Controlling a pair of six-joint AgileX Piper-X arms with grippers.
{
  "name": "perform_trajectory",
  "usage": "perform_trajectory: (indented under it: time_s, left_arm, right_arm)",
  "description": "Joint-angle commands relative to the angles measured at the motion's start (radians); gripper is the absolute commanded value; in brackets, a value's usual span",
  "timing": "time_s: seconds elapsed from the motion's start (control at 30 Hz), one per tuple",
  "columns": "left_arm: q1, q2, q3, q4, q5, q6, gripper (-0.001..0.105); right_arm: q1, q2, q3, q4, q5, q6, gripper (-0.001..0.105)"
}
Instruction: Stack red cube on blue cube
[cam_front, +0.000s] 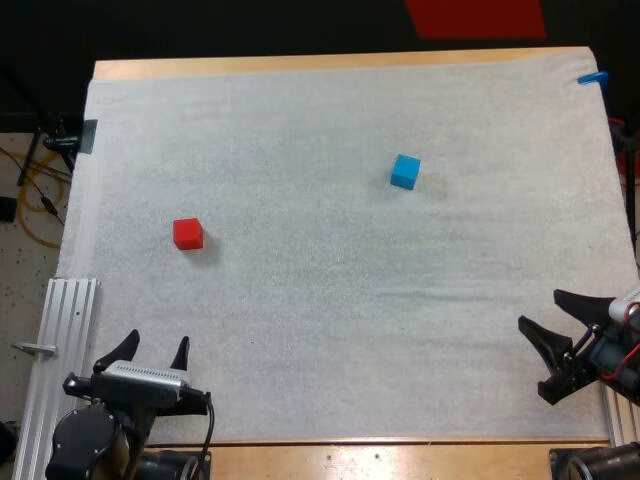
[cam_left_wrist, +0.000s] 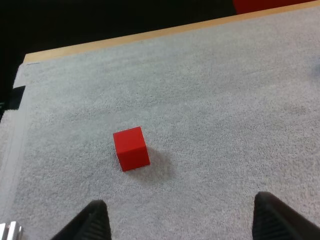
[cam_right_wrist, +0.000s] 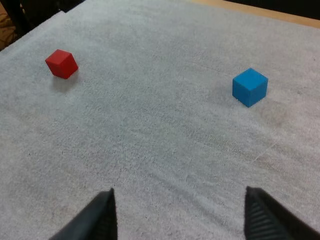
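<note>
**On the white mat (cam_front: 330, 330): cubes well apart, both grippers empty**

Over the wooden table (cam_front: 340, 62) the mat carries two cubes. The left gripper (cam_front: 158, 340) waits at the mat's near left corner with its fingers spread on nothing. The right gripper (cam_front: 540, 308), at the near right edge, is spread the same way. The red cube (cam_front: 187, 233) sits left of centre, straight ahead of the left gripper. The blue cube (cam_front: 405, 171) lies farther off, right of centre. The left arm looks best placed for the pick: square the fingers to two opposite faces, descend straight, and close on the cube's middle.

Mat (cam_front: 330, 300) rough, fuzzy cloth; table (cam_front: 400, 458) smooth wood; red cube (cam_front: 188, 233), blue cube (cam_front: 405, 171) matt, smooth.
</note>
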Motion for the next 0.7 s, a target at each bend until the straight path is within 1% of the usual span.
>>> perform_trajectory:
  time_s: [0.0,0.07,0.27,0.37,0.4,0.47,0.53,0.57,0.63,0.67]
  left_arm:
    - [0.0,-0.137,-0.002,-0.004,-0.007,-0.009,0.059]
    - [0.0,-0.137,-0.002,-0.004,-0.007,-0.009,0.059]
    - [0.0,-0.113,-0.008,-0.004,-0.043,-0.009,0.059]
    - [0.0,-0.08,-0.045,-0.004,-0.084,-0.009,0.059]
    - [0.0,-0.06,-0.067,-0.004,-0.117,-0.009,0.058]
    - [0.0,-0.027,-0.102,-0.004,-0.15,-0.009,0.052]
    - [0.0,0.023,-0.151,-0.004,-0.186,-0.009,0.036]
    - [0.0,0.038,-0.164,-0.004,-0.194,-0.009,0.032]
    - [0.0,0.096,-0.209,-0.004,-0.236,0.003,0.014]
    - [0.0,0.11,-0.215,-0.004,-0.245,0.011,0.01]
  right_arm:
    - [0.001,0.001,-0.009,0.002,0.0,-0.002,0.05]
    - [0.001,0.001,-0.009,0.002,0.0,-0.002,0.047]
    - [0.001,0.001,-0.009,0.002,0.0,-0.002,0.047]
    - [0.001,0.001,-0.009,0.002,0.0,-0.002,0.047]
    - [0.001,0.001,-0.009,0.002,0.0,-0.002,0.047]
    - [0.001,0.001,-0.009,0.002,0.014,-0.002,0.047]
    - [0.001,0.001,-0.009,0.002,0.03,-0.005,0.047]
    - [0.001,0.001,-0.009,0.002,0.031,-0.006,0.047]
    - [0.001,0.001,-0.009,0.002,0.03,-0.006,0.047]
    - [0.001,0.001,-0.009,0.002,0.03,-0.006,0.047]
